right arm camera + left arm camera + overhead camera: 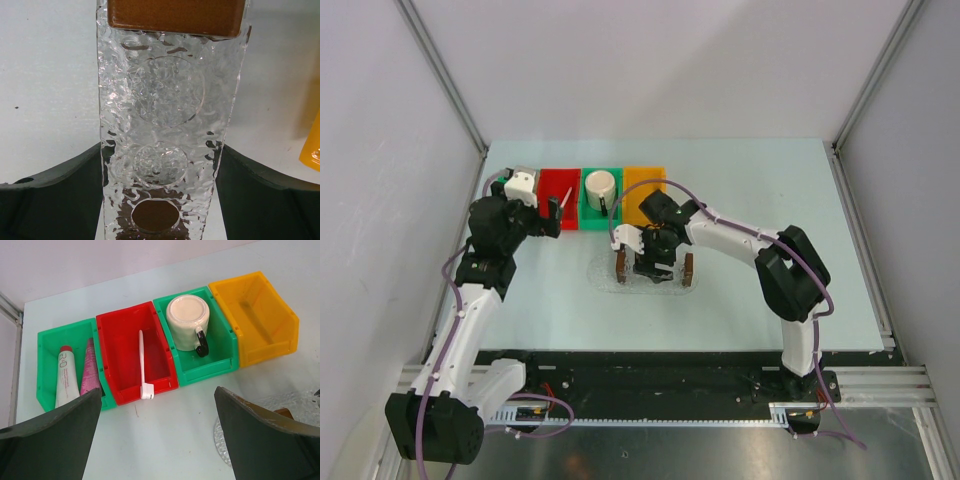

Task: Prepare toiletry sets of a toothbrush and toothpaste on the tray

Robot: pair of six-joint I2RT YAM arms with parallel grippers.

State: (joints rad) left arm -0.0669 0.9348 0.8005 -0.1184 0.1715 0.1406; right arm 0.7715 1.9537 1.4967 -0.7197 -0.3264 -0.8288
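White toothbrush (142, 360) in red bin (117, 340); right claw (160, 160) straddles tray (167, 95).

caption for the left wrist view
Open left gripper faces toothbrush in red bin, toothpaste in leftmost green bin

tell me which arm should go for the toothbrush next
Left. The left gripper, open, hovers just in front of the red bin where the toothbrush lies. The right gripper is down at the tray, a finger on either side of it, farther from that bin.
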